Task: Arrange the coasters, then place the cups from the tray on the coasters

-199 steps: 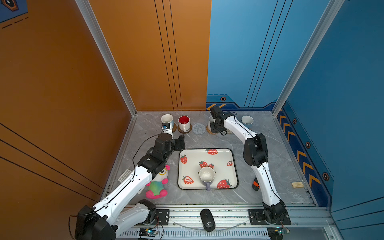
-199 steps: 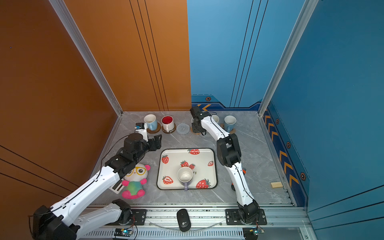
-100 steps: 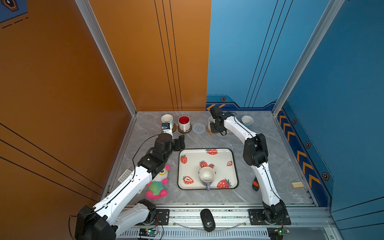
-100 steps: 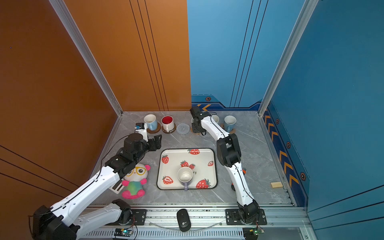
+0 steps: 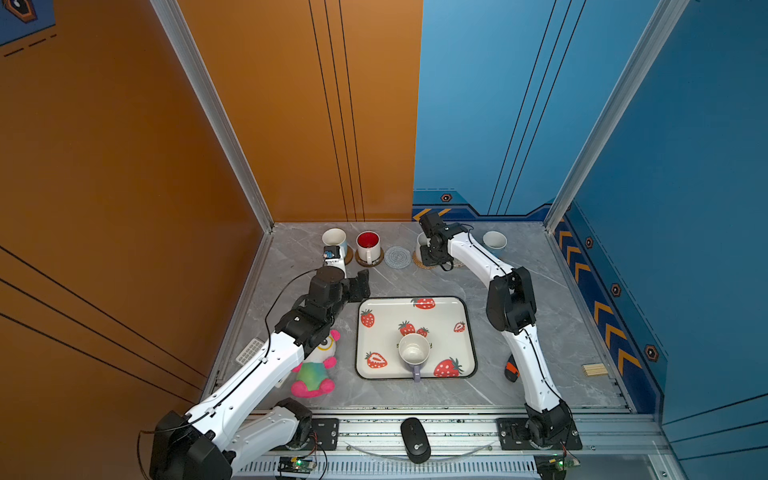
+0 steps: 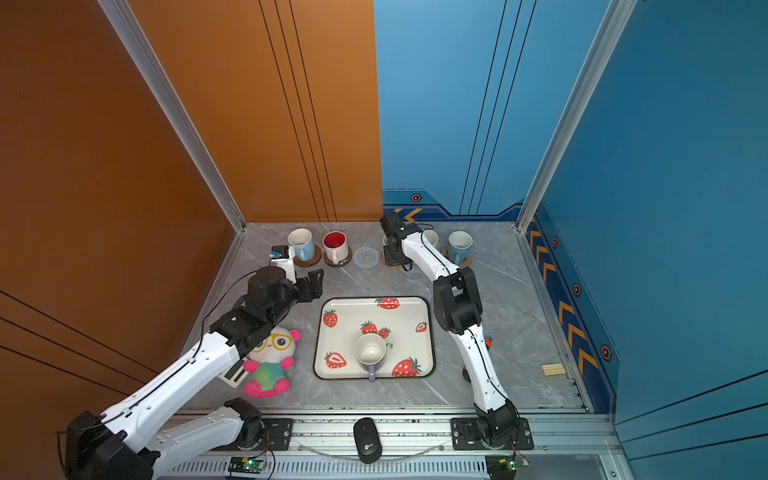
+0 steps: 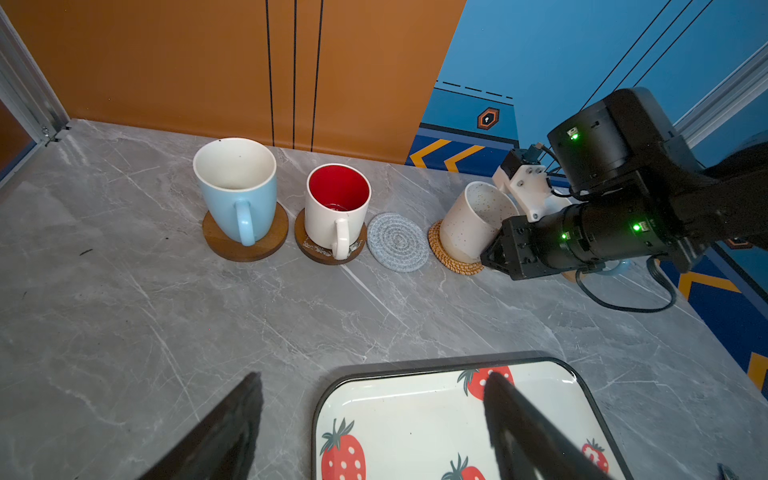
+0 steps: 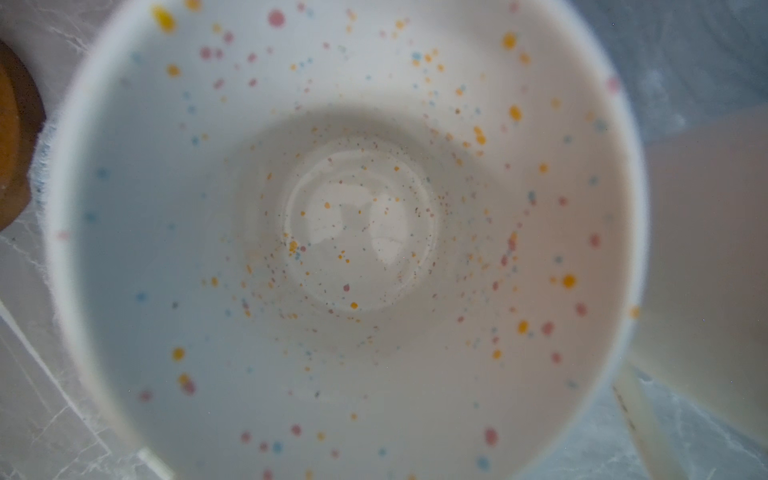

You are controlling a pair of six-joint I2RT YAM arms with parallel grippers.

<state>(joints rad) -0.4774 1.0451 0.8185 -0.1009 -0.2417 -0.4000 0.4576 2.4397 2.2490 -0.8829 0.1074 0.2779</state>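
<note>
- Tray (image 7: 407, 415) corner just below the left gripper (image 7: 372, 380) — jaws wide apart, empty; lavender cup (image 5: 413, 351) stands on the tray nearer the front rail.
- Right gripper (image 7: 494, 253) clamped on a tilted speckled cup (image 7: 469, 224) — base on the woven coaster (image 7: 449, 257).
- Grey coaster (image 7: 397, 242) just beside that gripper.

Robot test cell, lab-type, not a lived-in room. Small booth with flat orange wall panels (image 5: 291, 124) and blue wall panels (image 5: 478, 104), joined by bare aluminium posts (image 5: 210, 104). Orange chevron decals (image 5: 611, 332) run along the foot of the blue side. Work surface is a grey marble-look bench (image 5: 407, 278). A slotted aluminium rail (image 5: 457, 432) runs along its front edge, with the left arm (image 5: 266, 365) and right arm (image 5: 532, 365) mounted on it. An exposed circuit board (image 5: 297, 462) with a green light and a computer mouse (image 5: 414, 439) sit at that rail. Props are household items: strawberry tray (image 5: 446, 349), plush toy (image 5: 313, 372).
</note>
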